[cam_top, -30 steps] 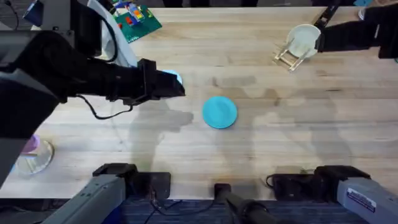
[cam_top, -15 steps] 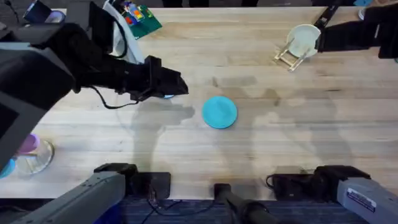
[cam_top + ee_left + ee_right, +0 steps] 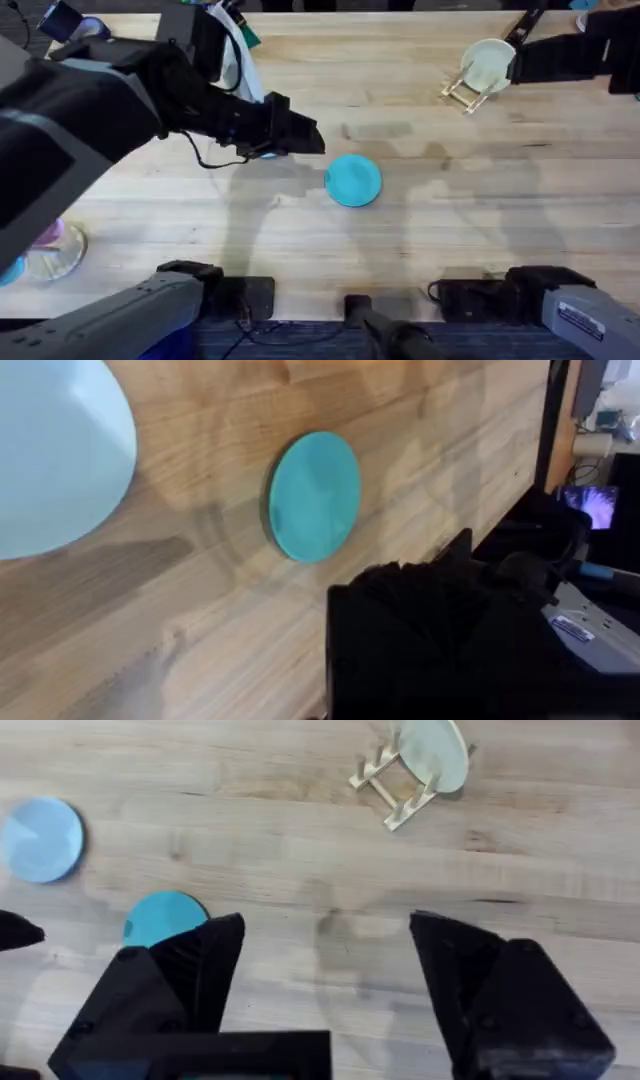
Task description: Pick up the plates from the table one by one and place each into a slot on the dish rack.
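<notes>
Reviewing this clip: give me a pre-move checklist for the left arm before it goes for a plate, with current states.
1. Teal plate flat on the table, free of both arms: ok.
2. Pale blue plate flat, unobstructed: ok.
3. Left gripper open: cannot tell.
4. Right gripper open, holding nothing: ok.
5. Dish rack has free slots beside the cream plate: ok.
6. Right arm away from the plates: ok.

My two arms are black and grey. A thin black cable loops under my left arm; my right gripper has chunky black fingers.
</notes>
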